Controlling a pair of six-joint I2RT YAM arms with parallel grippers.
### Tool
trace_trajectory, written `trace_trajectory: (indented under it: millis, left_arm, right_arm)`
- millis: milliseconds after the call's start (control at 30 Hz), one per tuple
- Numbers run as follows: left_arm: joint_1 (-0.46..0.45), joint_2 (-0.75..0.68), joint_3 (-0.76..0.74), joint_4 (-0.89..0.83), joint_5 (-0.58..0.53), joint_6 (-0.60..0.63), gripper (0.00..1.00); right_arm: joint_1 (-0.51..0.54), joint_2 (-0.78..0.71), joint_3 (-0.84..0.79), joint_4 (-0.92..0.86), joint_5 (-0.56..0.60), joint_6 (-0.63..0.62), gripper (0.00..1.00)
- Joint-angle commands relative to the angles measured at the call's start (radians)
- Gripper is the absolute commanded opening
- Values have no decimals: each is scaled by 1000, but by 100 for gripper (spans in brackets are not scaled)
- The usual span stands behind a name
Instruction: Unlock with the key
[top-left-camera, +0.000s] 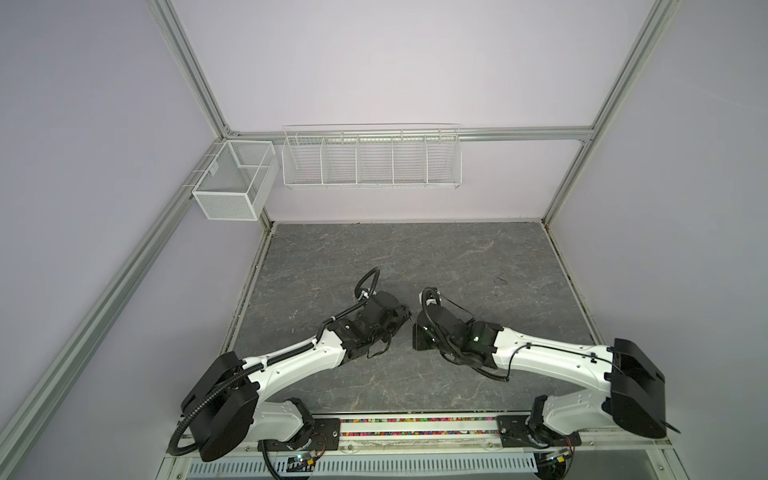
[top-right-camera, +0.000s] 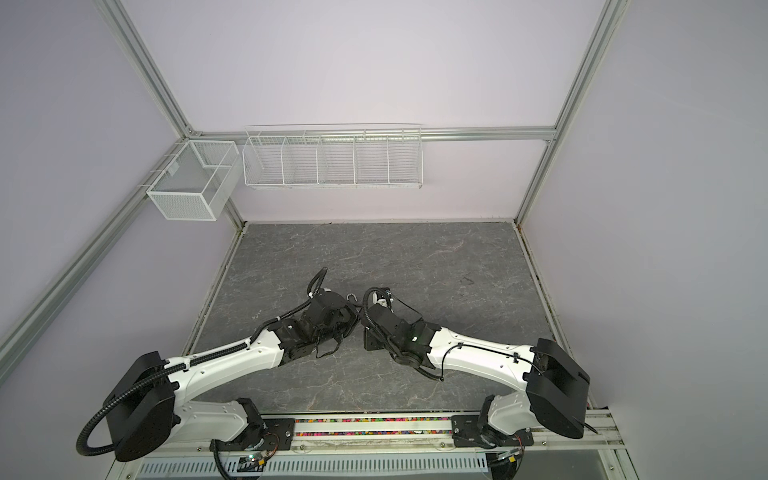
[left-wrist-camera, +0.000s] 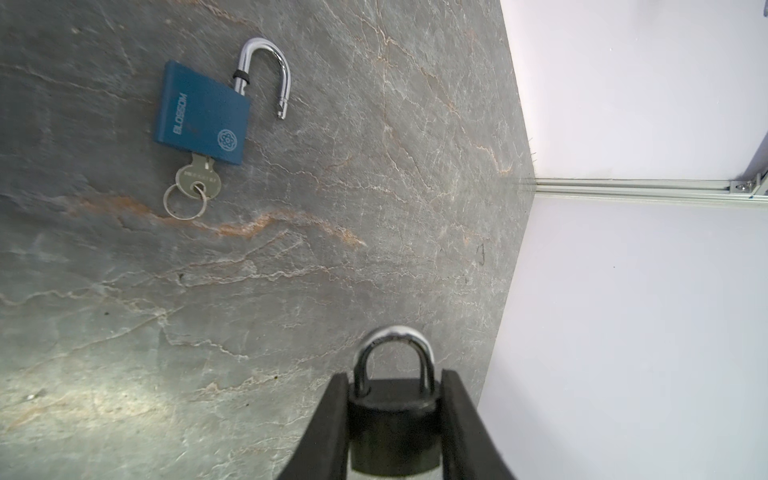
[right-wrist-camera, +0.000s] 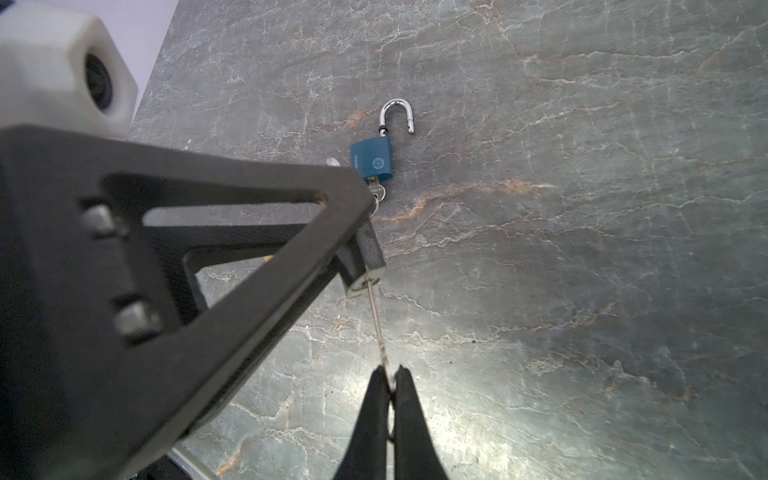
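My left gripper (left-wrist-camera: 393, 374) is shut on a black padlock (left-wrist-camera: 392, 419) above the table; its silver shackle (left-wrist-camera: 395, 345) is closed. My right gripper (right-wrist-camera: 389, 370) is shut on a thin silver key (right-wrist-camera: 376, 320), whose tip sits at the keyhole in the black padlock's underside (right-wrist-camera: 365, 280). How deep the key has gone in cannot be told. In both top views the two grippers (top-left-camera: 409, 326) (top-right-camera: 359, 322) meet tip to tip over the middle of the table, and the padlock and key are hidden between them.
A blue padlock (left-wrist-camera: 203, 116) (right-wrist-camera: 372, 160) lies flat on the grey stone table (top-left-camera: 457, 257), its shackle (left-wrist-camera: 270, 62) swung open and a key with a ring (left-wrist-camera: 198, 178) in it. A wire rack (top-left-camera: 372, 158) hangs on the back wall and a mesh basket (top-left-camera: 232, 183) on the left wall.
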Motion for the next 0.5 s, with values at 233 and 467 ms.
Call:
trace_trajectory:
  millis: [233, 467]
  left_arm:
    - [-27, -19, 34, -66, 8, 40, 0]
    - [-38, -5, 49, -87, 1, 47, 0]
  right_arm:
    - [-13, -42, 51, 61, -33, 6, 6]
    - [-10, -40, 75, 30, 3, -21, 6]
